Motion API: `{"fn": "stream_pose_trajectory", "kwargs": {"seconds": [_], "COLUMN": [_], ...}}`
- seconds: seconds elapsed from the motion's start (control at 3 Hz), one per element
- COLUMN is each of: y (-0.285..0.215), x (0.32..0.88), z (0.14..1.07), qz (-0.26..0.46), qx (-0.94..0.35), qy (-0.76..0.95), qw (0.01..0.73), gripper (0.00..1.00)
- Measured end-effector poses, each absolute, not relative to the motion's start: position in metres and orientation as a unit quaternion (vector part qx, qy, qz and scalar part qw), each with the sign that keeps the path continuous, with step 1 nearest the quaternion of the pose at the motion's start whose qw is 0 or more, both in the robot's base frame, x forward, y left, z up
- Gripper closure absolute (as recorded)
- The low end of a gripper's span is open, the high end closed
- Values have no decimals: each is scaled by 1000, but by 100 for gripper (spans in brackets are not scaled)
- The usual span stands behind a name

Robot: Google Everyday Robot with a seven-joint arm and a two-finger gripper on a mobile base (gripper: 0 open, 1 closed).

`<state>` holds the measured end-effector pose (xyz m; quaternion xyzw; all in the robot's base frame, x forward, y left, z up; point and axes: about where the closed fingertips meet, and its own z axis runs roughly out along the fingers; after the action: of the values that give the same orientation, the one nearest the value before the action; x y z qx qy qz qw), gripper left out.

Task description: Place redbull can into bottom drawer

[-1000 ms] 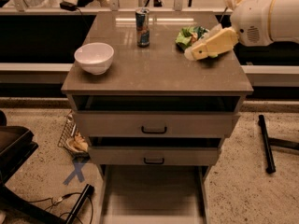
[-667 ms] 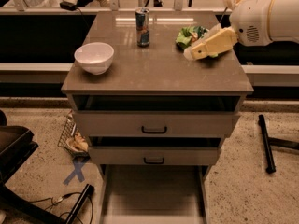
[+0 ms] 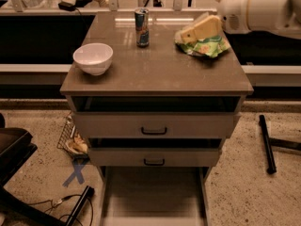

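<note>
The redbull can stands upright at the back middle of the cabinet top. My gripper is cream-coloured and hangs over the back right of the top, just above a green snack bag, well to the right of the can and apart from it. It holds nothing that I can see. The bottom drawer is pulled out at the foot of the cabinet, its flat floor bare.
A white bowl sits at the left of the top. Two upper drawers with black handles stand slightly ajar. A black chair part is at lower left, and a black bar lies on the floor at right.
My gripper has kept its height and shifted slightly left over the green bag. The can, bowl and drawers have not moved.
</note>
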<state>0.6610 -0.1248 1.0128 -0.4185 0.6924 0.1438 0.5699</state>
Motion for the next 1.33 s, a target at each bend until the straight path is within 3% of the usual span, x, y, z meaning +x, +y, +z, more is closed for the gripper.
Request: {"fn": "stream_pose_trajectory", "kwargs": {"seconds": [0.67, 1.33], "y": [-116, -76], "x": [801, 870], "z": [1018, 985], "qz": [139, 187], "qx": [-350, -318], "qy": [694, 678], "qw": [614, 635], "gripper": [0, 0]}}
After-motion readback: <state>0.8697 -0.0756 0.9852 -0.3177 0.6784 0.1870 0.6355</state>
